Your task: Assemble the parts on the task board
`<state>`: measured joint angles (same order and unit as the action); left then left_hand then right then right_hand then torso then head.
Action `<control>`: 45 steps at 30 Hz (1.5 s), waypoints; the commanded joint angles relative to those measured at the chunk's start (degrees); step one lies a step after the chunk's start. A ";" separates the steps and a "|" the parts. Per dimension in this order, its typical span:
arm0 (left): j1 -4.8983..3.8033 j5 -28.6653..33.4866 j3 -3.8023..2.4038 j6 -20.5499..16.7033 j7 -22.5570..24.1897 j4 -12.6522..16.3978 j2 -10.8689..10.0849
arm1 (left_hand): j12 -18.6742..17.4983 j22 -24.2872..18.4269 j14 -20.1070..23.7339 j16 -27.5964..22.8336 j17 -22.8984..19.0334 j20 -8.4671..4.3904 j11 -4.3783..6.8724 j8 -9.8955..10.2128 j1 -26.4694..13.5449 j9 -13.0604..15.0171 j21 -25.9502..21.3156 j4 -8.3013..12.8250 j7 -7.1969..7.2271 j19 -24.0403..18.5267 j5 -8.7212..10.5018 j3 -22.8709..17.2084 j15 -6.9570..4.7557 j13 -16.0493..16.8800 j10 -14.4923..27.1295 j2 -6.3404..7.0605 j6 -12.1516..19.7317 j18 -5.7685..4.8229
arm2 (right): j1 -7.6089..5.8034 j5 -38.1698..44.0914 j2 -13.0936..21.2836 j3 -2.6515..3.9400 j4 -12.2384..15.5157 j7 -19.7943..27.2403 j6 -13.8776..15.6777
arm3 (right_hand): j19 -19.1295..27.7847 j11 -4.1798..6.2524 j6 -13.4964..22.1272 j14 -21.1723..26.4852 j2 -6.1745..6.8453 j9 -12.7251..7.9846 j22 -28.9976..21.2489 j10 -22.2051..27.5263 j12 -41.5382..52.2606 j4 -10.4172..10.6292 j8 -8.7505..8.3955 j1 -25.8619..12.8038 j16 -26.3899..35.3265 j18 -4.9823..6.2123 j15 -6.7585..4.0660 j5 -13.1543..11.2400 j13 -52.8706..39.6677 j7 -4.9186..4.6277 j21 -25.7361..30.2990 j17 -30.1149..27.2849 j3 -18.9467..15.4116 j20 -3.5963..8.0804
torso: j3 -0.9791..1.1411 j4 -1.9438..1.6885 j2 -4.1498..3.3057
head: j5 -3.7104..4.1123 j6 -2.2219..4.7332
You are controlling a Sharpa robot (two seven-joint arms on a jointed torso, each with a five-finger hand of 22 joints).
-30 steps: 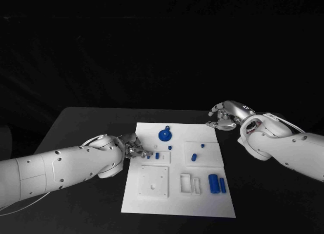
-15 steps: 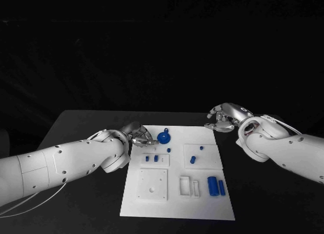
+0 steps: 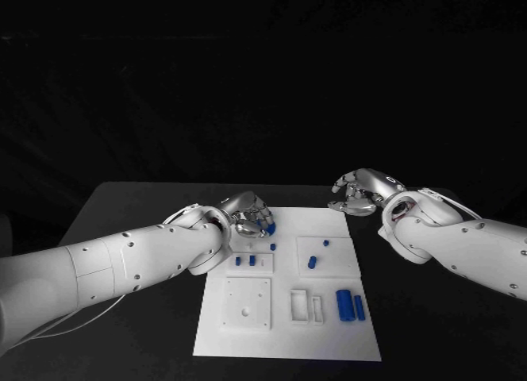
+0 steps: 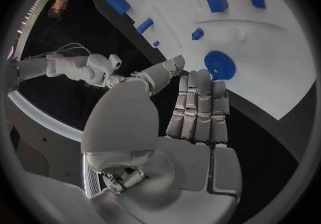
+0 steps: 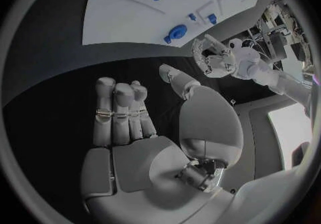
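The white task board (image 3: 289,337) lies in the middle of the black table. A round blue part (image 3: 269,228) sits near its far left corner, half hidden by my left hand (image 3: 250,210), which hovers over it with fingers straight and nothing held. In the left wrist view the round blue part (image 4: 219,65) lies just past the fingertips (image 4: 200,82). My right hand (image 3: 357,193) hangs over bare table beyond the board's far right corner, holding nothing, its fingers (image 5: 120,112) curled and apart from the thumb. Small blue pegs (image 3: 247,259) and two blue cylinders (image 3: 351,304) rest on the board.
A white square plate (image 3: 248,302) and a white slotted block (image 3: 308,305) stand in the board's near half. A short blue piece (image 3: 314,260) lies in a raised square at mid right. Black table (image 3: 138,206) surrounds the board on every side.
My left hand has moved from the board's left edge, beside the small pegs, toward the far end and now sits over the round blue part. The right hand has barely shifted.
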<state>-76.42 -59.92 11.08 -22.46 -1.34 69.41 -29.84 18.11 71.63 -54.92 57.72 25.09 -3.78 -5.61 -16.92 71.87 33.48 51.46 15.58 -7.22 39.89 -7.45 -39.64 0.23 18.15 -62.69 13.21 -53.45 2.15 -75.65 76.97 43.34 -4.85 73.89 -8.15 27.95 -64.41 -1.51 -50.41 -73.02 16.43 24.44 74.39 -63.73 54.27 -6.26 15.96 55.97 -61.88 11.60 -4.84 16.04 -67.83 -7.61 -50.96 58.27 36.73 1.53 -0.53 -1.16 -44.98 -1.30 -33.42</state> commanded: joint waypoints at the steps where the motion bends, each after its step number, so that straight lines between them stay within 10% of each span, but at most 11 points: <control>1: -0.03 -8.37 0.00 2.34 2.86 -0.80 1.11 | -1.52 0.40 -1.52 0.68 0.54 -1.97 -0.01 -0.03 0.23 -0.35 0.36 0.77 0.08 1.24 -2.19 -0.74 -0.41 -1.13 -0.78 -0.58 -0.38 0.38 | 0.04 -2.13 -0.13 0.02 -0.15 2.38 1.21 | 0.64 0.06 0.30 0.24 -0.11 -0.07 -0.60 0.21 -1.46 -0.14 -0.20 0.88 1.68 3.27 0.00 0.20 1.73 -0.40 1.28 -0.84 0.48 -0.59 | -0.06 0.19 -0.08 | 0.03 0.11; 9: -0.01 -15.03 0.34 5.86 0.69 -2.30 3.48 | -4.49 1.99 -5.60 5.76 3.30 -2.92 0.29 0.24 -0.35 -1.16 3.46 0.48 0.03 5.49 -1.86 -0.34 -1.19 -3.06 -1.24 0.29 -0.15 1.68 | 0.04 -2.50 -0.23 0.02 0.00 2.61 1.18 | 0.75 -0.05 0.73 -0.01 -0.25 -0.05 -1.04 -0.01 -3.05 -0.50 -0.25 1.11 3.31 3.40 0.10 0.51 4.20 -0.51 2.45 -1.46 0.45 -1.42 | -0.02 0.45 -0.36 | 0.06 0.26; 18: 0.08 -18.79 1.30 7.63 -0.71 -4.43 5.38 | -5.87 2.59 -5.68 7.29 4.13 -2.94 0.36 0.44 -3.70 -1.75 4.02 -0.46 -0.39 6.06 3.80 3.47 -1.28 -3.94 -2.27 1.36 0.22 2.26 | 0.03 -2.53 -0.23 0.02 0.20 2.62 1.16 | 0.61 -0.04 0.77 -0.17 -0.30 -0.04 -1.06 -0.13 -3.20 -0.53 -0.23 1.12 3.48 3.40 0.10 0.59 4.64 -0.51 2.57 -1.47 0.39 -1.47 | -0.03 0.47 -0.36 | 0.21 0.08; 45: 0.71 -19.85 1.96 8.82 -0.70 -8.74 6.99 | -6.90 3.84 -7.61 11.74 5.89 -3.54 1.02 -0.26 -2.32 -2.38 6.21 -0.78 -0.09 8.48 2.59 4.04 -2.04 -4.58 -4.48 -1.14 -1.32 3.28 | 0.03 -2.56 -0.12 0.02 0.69 2.63 0.82 | 0.31 0.01 0.64 -0.48 -0.34 0.03 -1.04 -0.37 -3.31 -0.49 -0.09 0.89 3.65 3.40 0.05 0.82 5.29 -0.46 2.69 -1.40 0.09 -1.48 | -0.10 0.36 -0.30 | 0.77 -0.62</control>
<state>-75.77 -79.15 13.05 -14.66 -2.14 60.83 -23.06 11.48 74.94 -62.15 69.23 30.93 -5.85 -4.49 -16.83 69.41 31.15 57.45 14.97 -7.28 48.06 -4.49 -35.40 -1.93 13.63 -66.86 12.57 -54.28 3.61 -75.65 74.36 43.20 -4.84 74.47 -6.03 28.95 -63.96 -1.58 -49.76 -73.23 16.14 24.46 73.39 -63.67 51.24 -6.64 15.95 56.74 -58.46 12.51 -4.74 16.48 -62.61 -7.81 -48.43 56.87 37.10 0.20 -0.62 -0.79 -45.29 -0.59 -33.93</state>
